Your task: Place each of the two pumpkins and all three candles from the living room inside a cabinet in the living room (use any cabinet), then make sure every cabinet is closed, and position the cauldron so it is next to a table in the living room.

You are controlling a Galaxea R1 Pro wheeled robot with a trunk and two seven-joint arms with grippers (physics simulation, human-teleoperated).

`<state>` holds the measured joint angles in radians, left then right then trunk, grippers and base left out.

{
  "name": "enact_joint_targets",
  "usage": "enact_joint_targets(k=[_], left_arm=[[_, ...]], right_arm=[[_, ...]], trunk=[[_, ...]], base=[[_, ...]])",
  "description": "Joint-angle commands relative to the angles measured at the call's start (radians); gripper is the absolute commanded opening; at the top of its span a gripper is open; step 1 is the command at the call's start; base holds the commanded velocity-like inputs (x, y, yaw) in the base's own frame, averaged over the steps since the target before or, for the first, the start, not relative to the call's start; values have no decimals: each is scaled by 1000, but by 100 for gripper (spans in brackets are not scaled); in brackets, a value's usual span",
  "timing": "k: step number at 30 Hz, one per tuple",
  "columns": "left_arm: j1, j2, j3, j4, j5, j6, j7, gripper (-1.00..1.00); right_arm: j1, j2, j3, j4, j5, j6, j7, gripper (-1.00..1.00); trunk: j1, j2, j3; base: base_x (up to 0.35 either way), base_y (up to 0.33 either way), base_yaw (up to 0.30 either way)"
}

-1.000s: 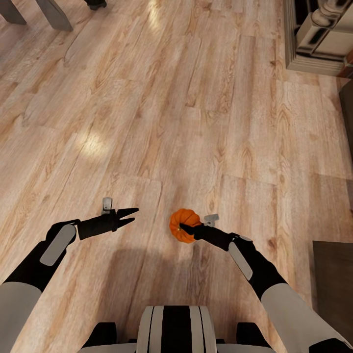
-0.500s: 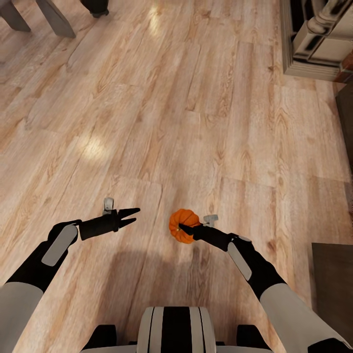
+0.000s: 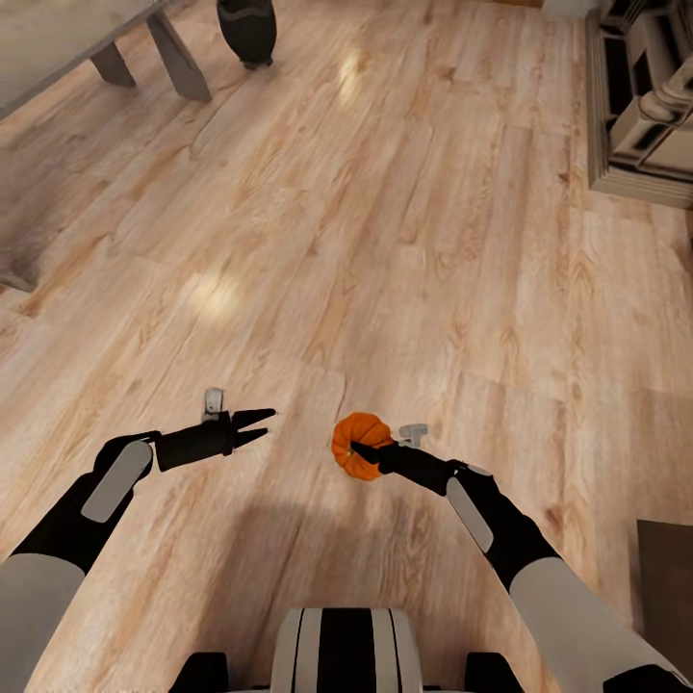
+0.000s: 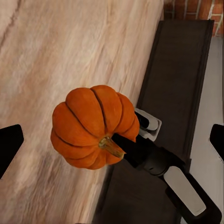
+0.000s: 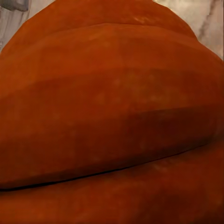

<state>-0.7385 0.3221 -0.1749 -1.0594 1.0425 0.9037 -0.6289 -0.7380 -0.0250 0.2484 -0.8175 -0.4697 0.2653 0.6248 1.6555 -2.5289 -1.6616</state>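
The right gripper [image 3: 358, 449] has its jaws clamped on a pumpkin [image 3: 360, 444], carried above the wooden floor [image 3: 414, 241]; the pumpkin's ribbed orange skin [image 5: 112, 116] presses close against the right wrist camera. The left gripper [image 3: 262, 424] hangs with its jaws spread and holding nothing, well apart from the pumpkin [image 4: 93, 126]. Far ahead of both jaws, the black cauldron [image 3: 247, 29] stands on the floor beside a slanted grey table leg [image 3: 178, 60].
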Motion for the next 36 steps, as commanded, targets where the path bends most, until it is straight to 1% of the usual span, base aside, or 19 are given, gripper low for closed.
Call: enact_joint_targets(k=[1,12,20,31,36], left_arm=[[0,1,1,0,0,1,0,100],[0,0,0,-2,1,1,0,100],[-1,3,3,-34,1,3,0,100],[0,7,3,-46,1,4,-1,100],[0,8,3,-46,1,4,-1,100]], right_arm=[[0,1,0,2,2,-1,-1,-100],[2,3,2,18,5,-1,-4,-100],[4,4,4,20,5,-2,-5,-100],[6,4,9,60,7,-5,-13,-100],[5,4,9,64,17,-5,-12,-100]], trunk=[[0,0,4],[-5,3,47],[-9,5,77],[-14,7,120],[-16,8,139]], base=[[0,0,288],[0,0,289],[0,0,289],[0,0,289],[0,0,288]])
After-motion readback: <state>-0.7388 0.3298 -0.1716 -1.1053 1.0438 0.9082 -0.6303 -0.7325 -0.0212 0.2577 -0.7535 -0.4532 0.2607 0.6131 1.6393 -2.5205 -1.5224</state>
